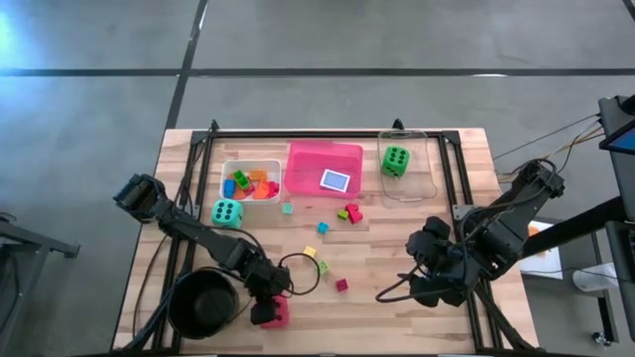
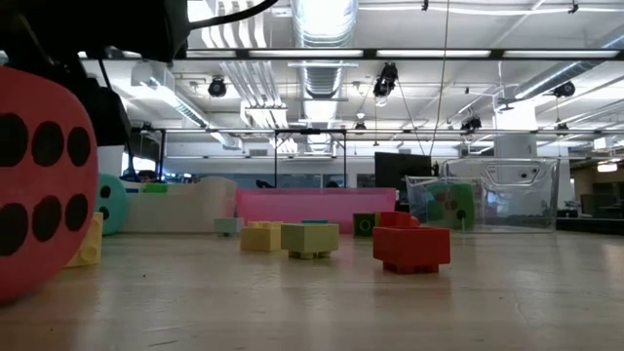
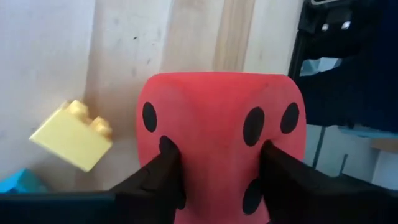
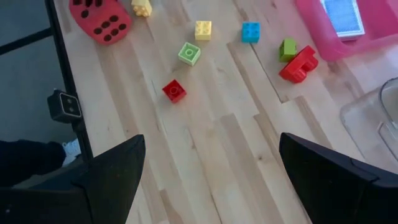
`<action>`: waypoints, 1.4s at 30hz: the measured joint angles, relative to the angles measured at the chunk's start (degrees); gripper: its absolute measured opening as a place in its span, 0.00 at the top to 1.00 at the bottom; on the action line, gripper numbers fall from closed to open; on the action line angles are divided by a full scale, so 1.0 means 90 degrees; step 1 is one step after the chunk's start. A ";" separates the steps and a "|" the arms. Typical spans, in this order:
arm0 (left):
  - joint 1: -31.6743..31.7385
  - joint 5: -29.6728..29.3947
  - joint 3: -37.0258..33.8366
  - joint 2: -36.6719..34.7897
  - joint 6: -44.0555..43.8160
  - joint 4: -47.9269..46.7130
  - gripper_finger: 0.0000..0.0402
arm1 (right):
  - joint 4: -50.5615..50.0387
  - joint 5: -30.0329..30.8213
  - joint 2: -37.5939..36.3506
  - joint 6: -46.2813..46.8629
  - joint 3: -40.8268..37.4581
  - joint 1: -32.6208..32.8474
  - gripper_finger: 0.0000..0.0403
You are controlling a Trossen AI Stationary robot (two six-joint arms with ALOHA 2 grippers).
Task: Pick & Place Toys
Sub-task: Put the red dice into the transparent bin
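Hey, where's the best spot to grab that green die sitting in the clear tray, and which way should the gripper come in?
Likely from straight above, closing on two opposite flat faces. The green die stands inside the clear tray, whose walls block a sideways approach, and it is blocky with no handle. The open right gripper is the nearer one.

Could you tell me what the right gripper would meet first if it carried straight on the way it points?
Probably bare table; the right gripper stands open above it, and the small red block lies farther on.

1. High view: straight down over the whole wooden slatted table (image 1: 397,248).
2. Low view: table-level, facing the room.
3. Wrist views: close; both show the big red black-dotted die (image 3: 217,143).
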 joint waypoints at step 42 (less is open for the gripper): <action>0.1753 -0.1825 0.0017 -0.1905 -0.0537 0.3493 0.70 | 0.1551 0.1985 -0.0015 -0.3749 -0.0002 -0.0170 0.10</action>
